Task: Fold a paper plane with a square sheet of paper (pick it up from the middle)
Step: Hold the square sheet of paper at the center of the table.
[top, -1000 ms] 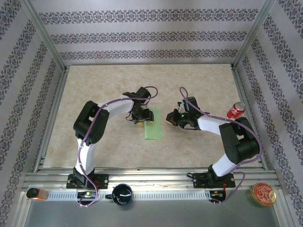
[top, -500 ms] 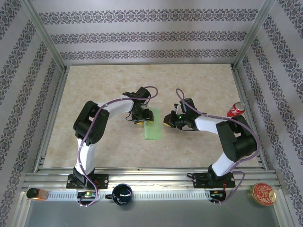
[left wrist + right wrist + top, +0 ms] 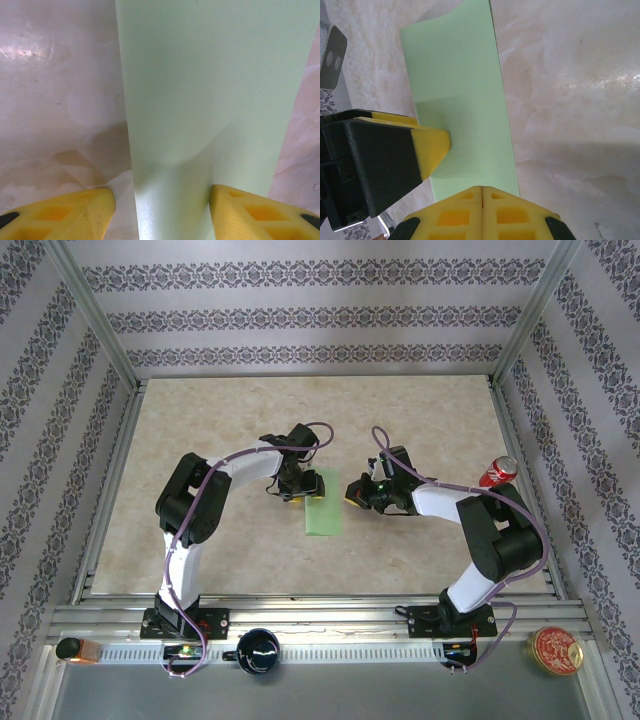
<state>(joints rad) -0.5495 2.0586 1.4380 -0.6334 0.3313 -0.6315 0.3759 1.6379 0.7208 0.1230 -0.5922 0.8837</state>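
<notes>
Beige marbled surface, fenced by patterned wallpaper walls, carries everything. Starting on the left, the left claw is down near the middle of the surface, on the far end of the square sheet of paper. The paper is thin and light green, and it shows as a narrow rectangle lying flat with its long sides running from the far edge toward the near edge.

In the left wrist view the claw's yellow fingers stand about half apart. One is off the paper's side on the bare surface and the other is over the paper, so nothing is pinched between them.

To the paper's right, the right claw has its fingers pressed fully together. Its own camera shows the tips at the paper's edge, but I cannot tell whether they touch it.

A red drink can stands near the right edge.
</notes>
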